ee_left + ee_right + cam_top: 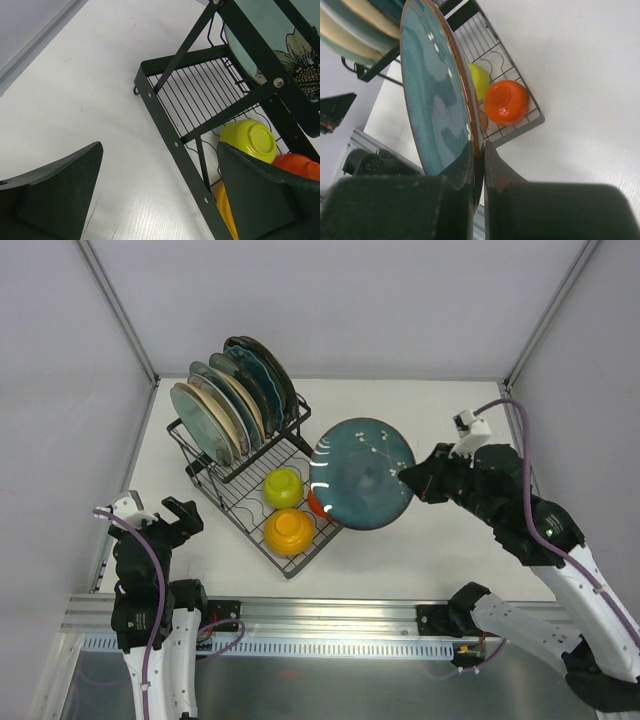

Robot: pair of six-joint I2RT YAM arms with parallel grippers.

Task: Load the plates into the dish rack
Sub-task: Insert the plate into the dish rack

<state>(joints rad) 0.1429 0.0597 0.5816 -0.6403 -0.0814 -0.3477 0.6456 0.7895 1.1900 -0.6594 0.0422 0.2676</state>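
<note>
The matte white table [430, 410] carries a black wire rack [232, 502] toward its left edge. The rack's raised slots hold a row of glazed plates [225, 405] on edge, tan backs showing. This looks like the carry step. A round teal plate [360, 473], glossy and flecked white, hangs tilted at the low basket's right edge, by the small bowls [283, 487]. The right claw [408, 478] pinches its rim. Next it needs turning upright and steering into a free slot. The left claw [160, 515] gapes wide and empty near the near-left corner.
</note>
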